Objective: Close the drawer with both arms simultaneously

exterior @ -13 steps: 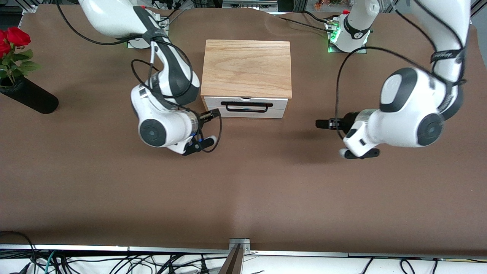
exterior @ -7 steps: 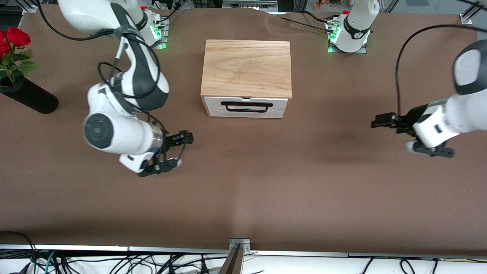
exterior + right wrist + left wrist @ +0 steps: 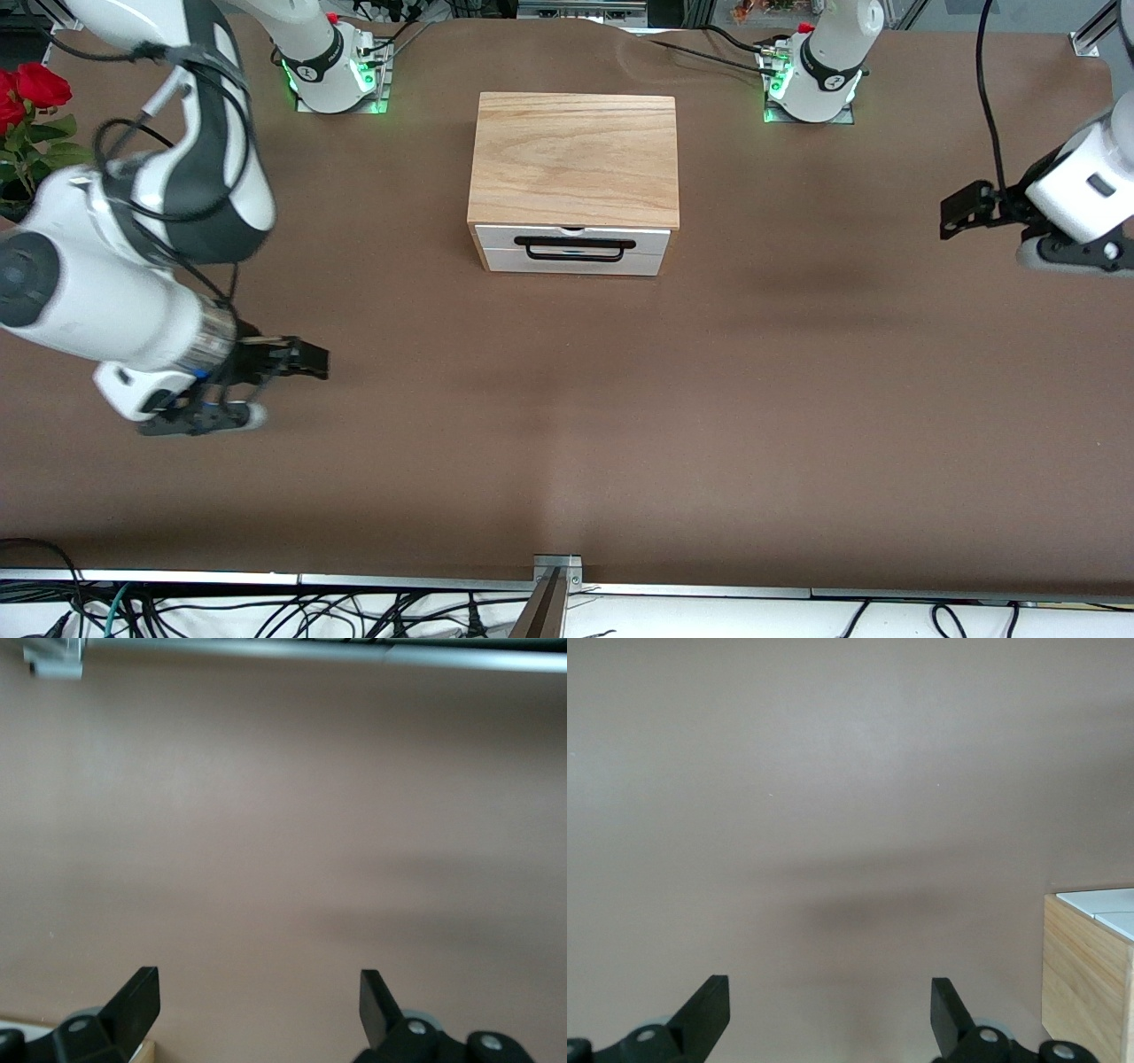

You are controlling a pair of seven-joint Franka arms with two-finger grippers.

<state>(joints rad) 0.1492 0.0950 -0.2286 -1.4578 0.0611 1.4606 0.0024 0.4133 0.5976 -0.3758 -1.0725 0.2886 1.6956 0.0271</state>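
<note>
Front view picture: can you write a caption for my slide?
Drawer shut in its oak box; left gripper and right gripper open above bare table.

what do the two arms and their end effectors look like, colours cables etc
Both are glossy white jointed arms with rounded links, dark grey or black joint caps and loose black cables looping alongside. Each base glows green. The right end effector and the left end effector are small, black and two-fingered; the wrist views show flat, wedge-shaped black fingers.
</note>
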